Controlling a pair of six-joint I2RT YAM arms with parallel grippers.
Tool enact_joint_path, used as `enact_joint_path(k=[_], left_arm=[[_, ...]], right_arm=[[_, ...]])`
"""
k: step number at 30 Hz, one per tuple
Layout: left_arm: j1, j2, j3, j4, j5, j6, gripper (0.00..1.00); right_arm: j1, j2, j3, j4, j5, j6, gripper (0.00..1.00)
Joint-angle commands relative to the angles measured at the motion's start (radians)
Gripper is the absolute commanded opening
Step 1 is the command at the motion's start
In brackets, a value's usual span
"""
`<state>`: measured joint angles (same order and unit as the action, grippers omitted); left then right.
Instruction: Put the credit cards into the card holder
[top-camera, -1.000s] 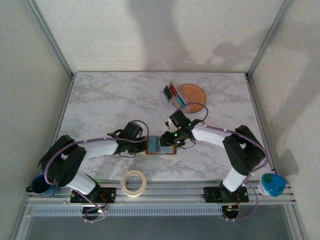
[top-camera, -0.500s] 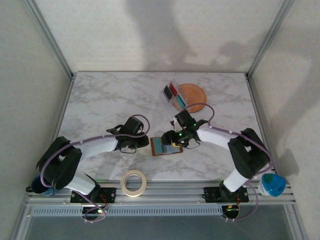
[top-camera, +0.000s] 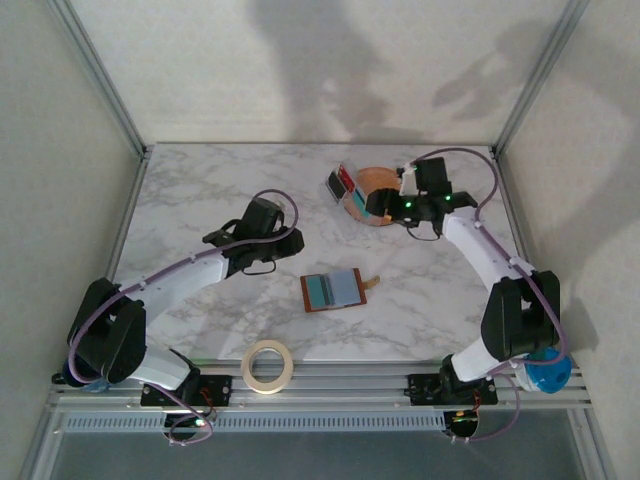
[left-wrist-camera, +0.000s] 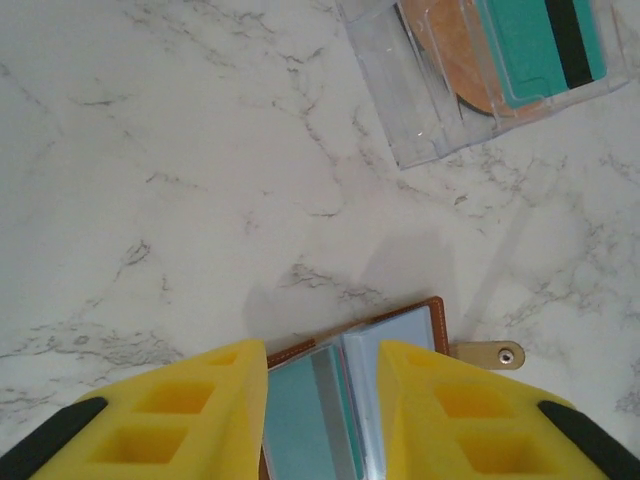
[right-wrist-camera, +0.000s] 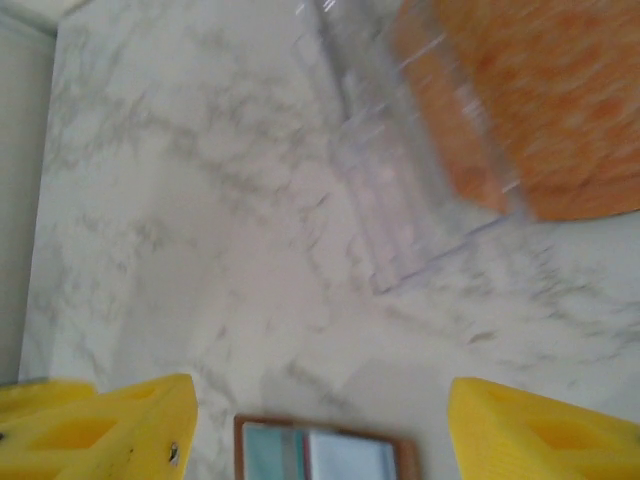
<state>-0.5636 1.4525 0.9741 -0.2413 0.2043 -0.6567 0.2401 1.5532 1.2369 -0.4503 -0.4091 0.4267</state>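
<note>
The brown card holder (top-camera: 333, 291) lies open and flat on the marble, strap tab to the right. A teal credit card (left-wrist-camera: 298, 410) fills its left pocket and a pale blue-grey one (left-wrist-camera: 407, 338) its right. My left gripper (top-camera: 288, 246) hovers up and to the left of it, open, and the holder (left-wrist-camera: 432, 312) shows on the table under the gap between its yellow fingers (left-wrist-camera: 200, 400). My right gripper (top-camera: 378, 203) is open at the back, over the clear sleeve (top-camera: 350, 190), which holds another teal card (left-wrist-camera: 540, 40). The holder (right-wrist-camera: 320, 452) sits low in the right wrist view.
The clear sleeve (right-wrist-camera: 400, 200) leans on the round orange plate (top-camera: 392, 178) at the back right. A roll of tape (top-camera: 267, 365) lies at the near edge. Blue cups (top-camera: 545, 372) stand at the two front corners.
Both grippers have left the card holder, which now lies open alone. The right arm swung back to the plate and sleeve; the left gripper drew up and back and opened.
</note>
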Motion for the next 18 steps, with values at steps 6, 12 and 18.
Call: enact_joint_path(k=[6,12,18], left_arm=[[0.024,-0.013,0.012,-0.032,-0.02,0.016,0.34],[0.03,-0.02,0.0,-0.018,-0.007,0.014,0.35],[0.039,-0.017,-0.012,-0.013,0.013,0.016,0.35]], right_arm=[[-0.077,0.149,0.092,0.073,-0.005,-0.035,0.58],[-0.078,0.272,0.128,0.152,-0.094,-0.04,0.5],[-0.077,0.343,0.199,0.099,-0.112,-0.1,0.4]])
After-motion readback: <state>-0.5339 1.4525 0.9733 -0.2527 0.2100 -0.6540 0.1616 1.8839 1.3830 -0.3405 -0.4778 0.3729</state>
